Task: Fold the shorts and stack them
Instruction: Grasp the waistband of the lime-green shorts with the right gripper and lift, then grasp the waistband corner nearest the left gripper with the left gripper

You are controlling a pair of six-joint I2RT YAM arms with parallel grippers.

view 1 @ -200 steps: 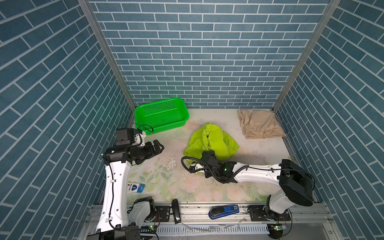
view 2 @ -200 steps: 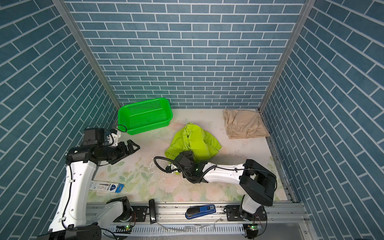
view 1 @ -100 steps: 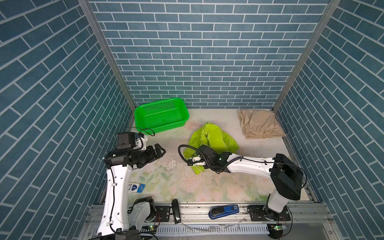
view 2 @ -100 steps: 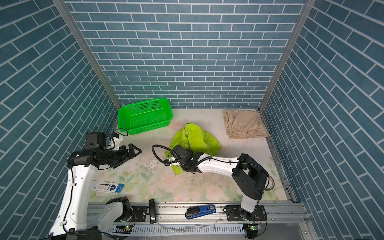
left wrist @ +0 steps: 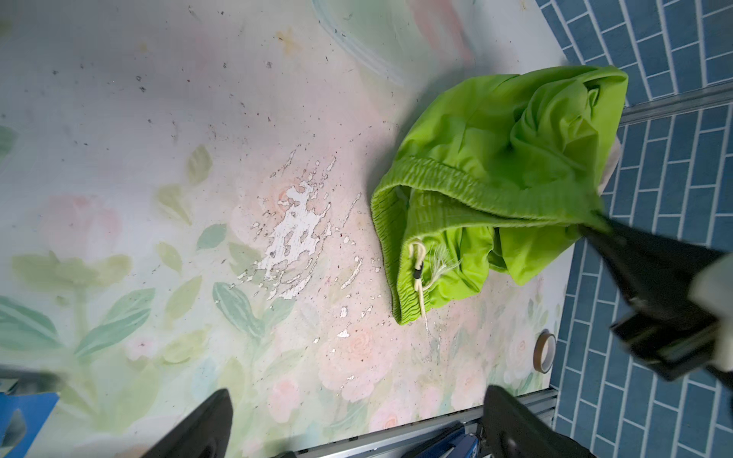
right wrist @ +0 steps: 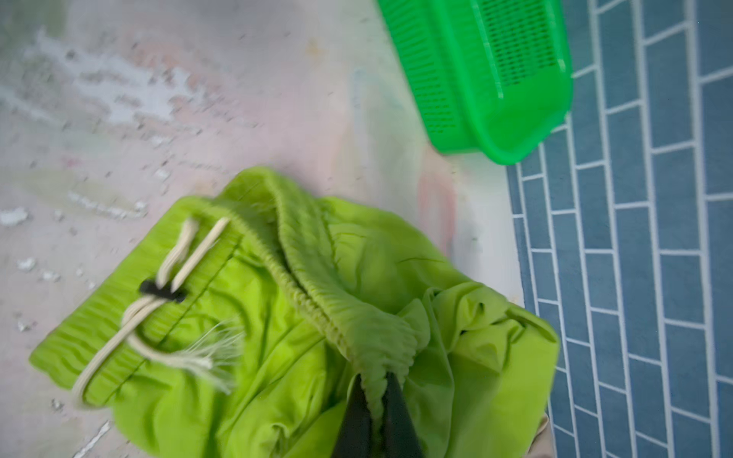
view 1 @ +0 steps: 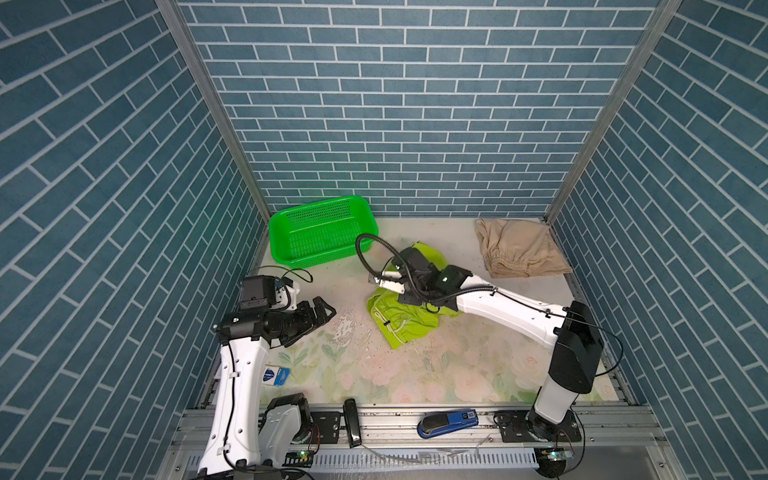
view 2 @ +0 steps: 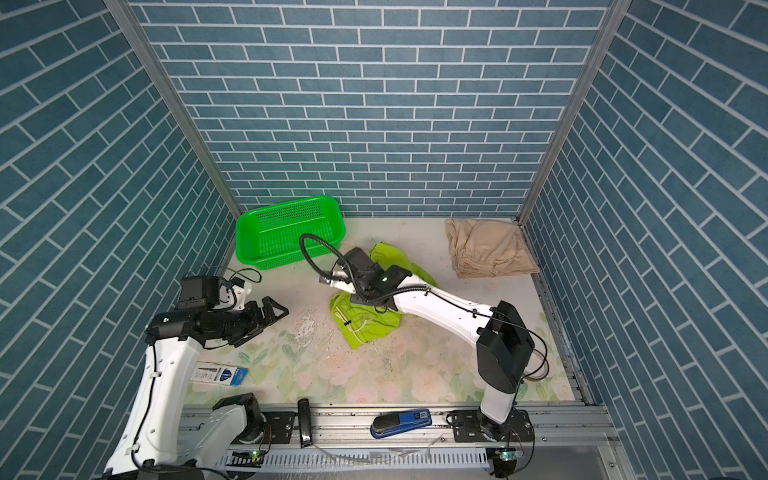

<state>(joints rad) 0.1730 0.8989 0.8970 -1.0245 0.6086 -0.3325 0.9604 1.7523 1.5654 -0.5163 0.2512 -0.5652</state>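
Shorts partly beneath right tool

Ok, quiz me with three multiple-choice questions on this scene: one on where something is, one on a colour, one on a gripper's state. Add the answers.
1. Where do the beige shorts lie? A mid-table; B by the front rail; C far right corner.
2. What colour is the perforated basket? A bright green; B blue; C white.
3. The right gripper is: A open and empty; B shut on the lime green shorts; C out of view.

Answers: C, both top views show them there; A, its plastic is plainly green; B, the right wrist view shows its jaws pinching the waistband.
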